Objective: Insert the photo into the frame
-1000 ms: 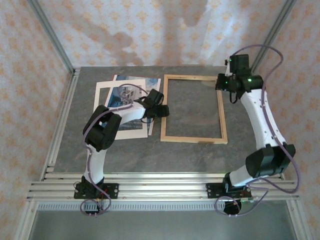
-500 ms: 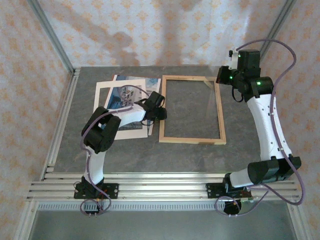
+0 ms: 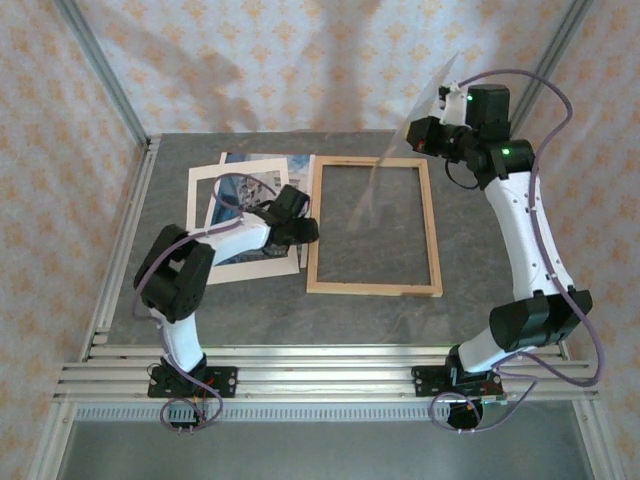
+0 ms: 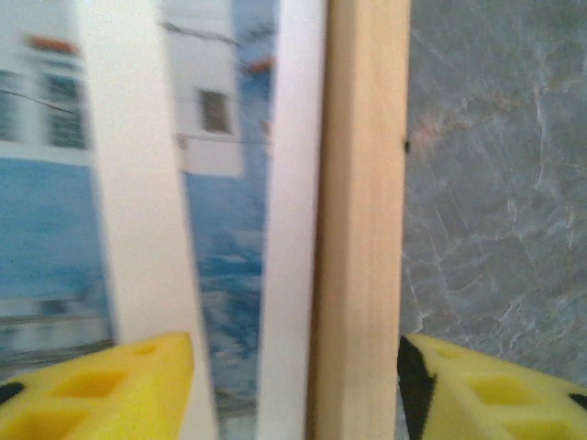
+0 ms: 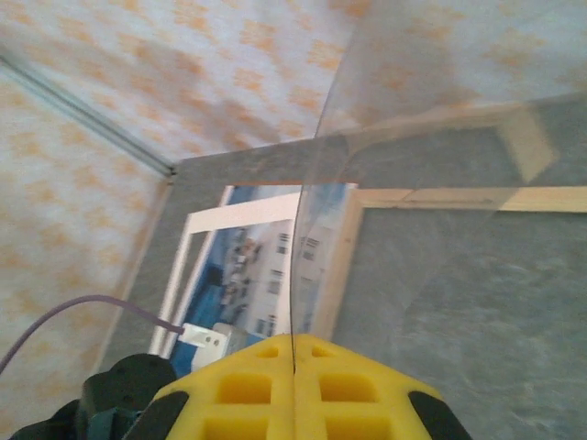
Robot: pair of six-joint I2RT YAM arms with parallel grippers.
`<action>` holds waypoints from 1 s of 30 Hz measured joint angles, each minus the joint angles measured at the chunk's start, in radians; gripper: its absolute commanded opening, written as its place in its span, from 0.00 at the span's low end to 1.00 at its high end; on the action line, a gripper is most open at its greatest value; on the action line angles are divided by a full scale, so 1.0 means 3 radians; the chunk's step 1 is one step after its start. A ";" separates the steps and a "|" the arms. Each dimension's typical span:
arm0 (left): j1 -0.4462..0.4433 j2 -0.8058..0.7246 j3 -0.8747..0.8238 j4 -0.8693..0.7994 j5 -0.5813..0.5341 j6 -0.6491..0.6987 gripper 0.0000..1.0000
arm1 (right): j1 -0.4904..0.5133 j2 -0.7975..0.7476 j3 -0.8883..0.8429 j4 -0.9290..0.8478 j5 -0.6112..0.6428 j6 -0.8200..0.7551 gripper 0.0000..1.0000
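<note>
Paper photo point(image 3: 245, 192), flat under the cream mat point(image 3: 202, 200) left of the frame point(image 3: 375, 289), I judge light and floppy, best pinched at an edge; left end effector point(image 4: 293, 385) gapes, right end effector point(image 5: 293, 362) clamps a clear pane point(image 5: 431, 101).

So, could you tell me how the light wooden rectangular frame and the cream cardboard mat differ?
The frame shows bare grey tabletop through its opening; the mat shows the photo lying beneath it. The frame sits nearly square to the table's edges, the mat skewed. Both lie flat.
</note>
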 measured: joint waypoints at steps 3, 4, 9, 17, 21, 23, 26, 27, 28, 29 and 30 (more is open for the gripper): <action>0.0223 -0.0337 -0.0151 -0.0001 0.0004 -0.0009 0.75 | 0.0159 0.0099 0.0224 0.0065 -0.0183 0.0093 0.00; 0.0323 -0.0478 -0.0217 0.0008 0.0004 -0.0015 0.77 | 0.0214 0.0139 0.0296 0.0108 -0.0261 0.0127 0.00; 0.0753 -0.0942 -0.0484 0.0017 0.0000 -0.0017 0.83 | 0.0341 0.0306 0.0381 0.0320 -0.0586 0.0308 0.00; 0.1129 -0.1059 -0.0907 0.0128 0.0109 -0.0159 0.84 | 0.0352 0.0491 -0.0167 0.0699 -0.0889 0.0464 0.00; 0.1137 -0.1059 -0.0956 0.0212 0.0223 -0.0231 0.84 | 0.0322 0.0509 -0.0668 0.0828 -0.0899 0.0547 0.00; 0.1137 -0.1059 -0.0956 0.0282 0.0284 -0.0271 0.84 | 0.0253 0.0520 -0.0882 0.0917 -0.0904 0.0627 0.00; 0.1137 -0.1059 -0.0980 0.0404 0.0366 -0.0310 0.84 | 0.0062 0.0562 -0.1162 0.1062 -0.0913 0.0735 0.00; 0.1137 -0.1058 -0.0992 0.0426 0.0389 -0.0333 0.84 | -0.0010 0.0589 -0.1231 0.1091 -0.0912 0.0754 0.00; 0.1137 -0.1053 -0.0999 0.0444 0.0418 -0.0352 0.87 | -0.0080 0.0627 -0.1278 0.1102 -0.0912 0.0762 0.00; 0.1134 -0.1050 -0.1002 0.0450 0.0437 -0.0364 0.90 | -0.0132 0.0664 -0.1297 0.1092 -0.0909 0.0752 0.00; 0.1128 -0.1044 -0.1006 0.0470 0.0454 -0.0380 0.94 | -0.0178 0.0708 -0.1301 0.1063 -0.0903 0.0720 0.00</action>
